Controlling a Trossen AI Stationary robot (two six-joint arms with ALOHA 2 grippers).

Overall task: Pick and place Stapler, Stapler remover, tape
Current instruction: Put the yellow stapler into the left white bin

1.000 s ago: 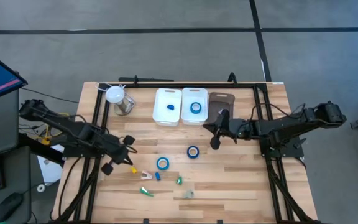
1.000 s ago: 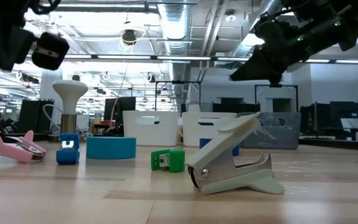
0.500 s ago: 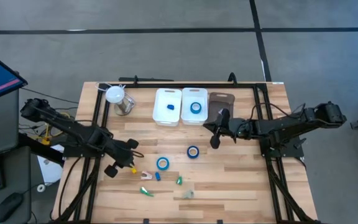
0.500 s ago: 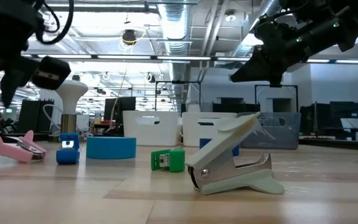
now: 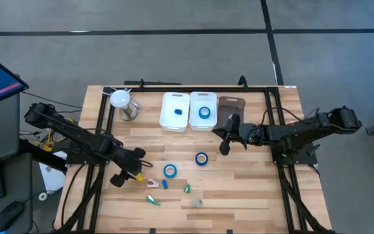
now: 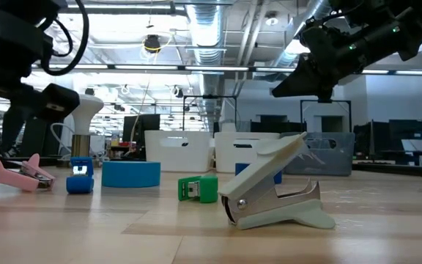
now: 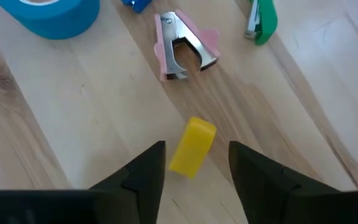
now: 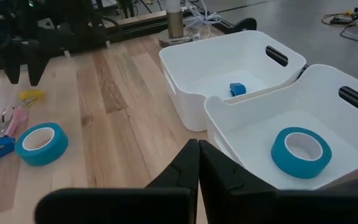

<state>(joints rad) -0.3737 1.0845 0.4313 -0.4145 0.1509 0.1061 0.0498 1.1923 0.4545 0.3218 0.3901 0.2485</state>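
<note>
The left gripper point(image 7: 192, 163) hung low over the near-left part of the wooden desk point(image 5: 239, 188), its jaws spread apart and holding nothing. A small yellow block-shaped stapler point(image 7: 192, 146) lay on the boards between the two dark fingers point(image 7: 145, 171), touching neither. Just beyond it lay a pink claw-type staple remover point(image 7: 184, 53), and near that a small green stapler point(image 7: 261, 20).

One blue ring-shaped roll of tape point(image 5: 169, 170) with a pale centre lay flat on the desk right of the left gripper, and a second point(image 5: 201, 158) sat farther right, toward the middle. The third roll point(image 8: 301, 151) rested inside the right-hand white rectangular plastic bin point(image 8: 353, 134) at the far edge. The left-hand white bin point(image 5: 174, 112) beside it held a small blue stapler point(image 8: 237, 89).

The right gripper point(image 5: 224, 147) hovered above the desk just near of the bins, jaws pressed together and empty. At the near edge, a pale grey-green staple remover point(image 6: 277, 192) sat by itself, with another small green stapler point(image 6: 198, 188) left of it.
</note>
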